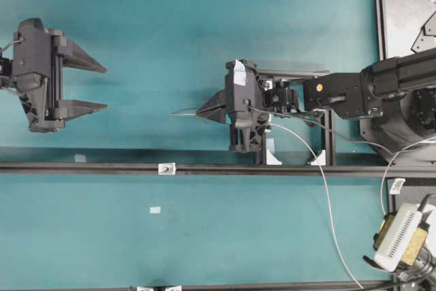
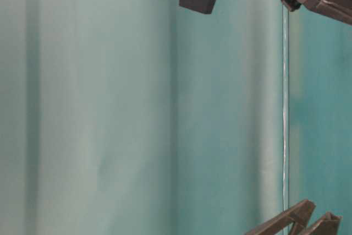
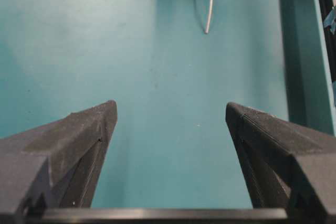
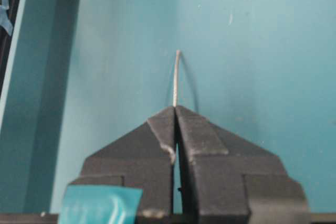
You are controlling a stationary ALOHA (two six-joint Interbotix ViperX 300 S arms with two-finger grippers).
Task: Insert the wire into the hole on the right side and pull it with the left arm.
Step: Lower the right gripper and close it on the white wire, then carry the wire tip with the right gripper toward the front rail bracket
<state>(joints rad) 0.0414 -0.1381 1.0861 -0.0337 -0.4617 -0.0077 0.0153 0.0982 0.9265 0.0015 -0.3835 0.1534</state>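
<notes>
Teal table [image 1: 170, 18]; right gripper [image 4: 175, 109] pinches wire [image 4: 176, 77]; left gripper [image 1: 102, 88] agape.

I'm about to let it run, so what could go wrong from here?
1. The right end effector pinches the wire with a short curved tip sticking out; that bend may miss the hole.
2. The left end effector waits open, far away, so a thin wire could slip unnoticed.

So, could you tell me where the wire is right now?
The wire is pinched in the shut right gripper near the middle of the overhead view, its short free tip poking left toward the open left gripper, above the dark rail.
</notes>
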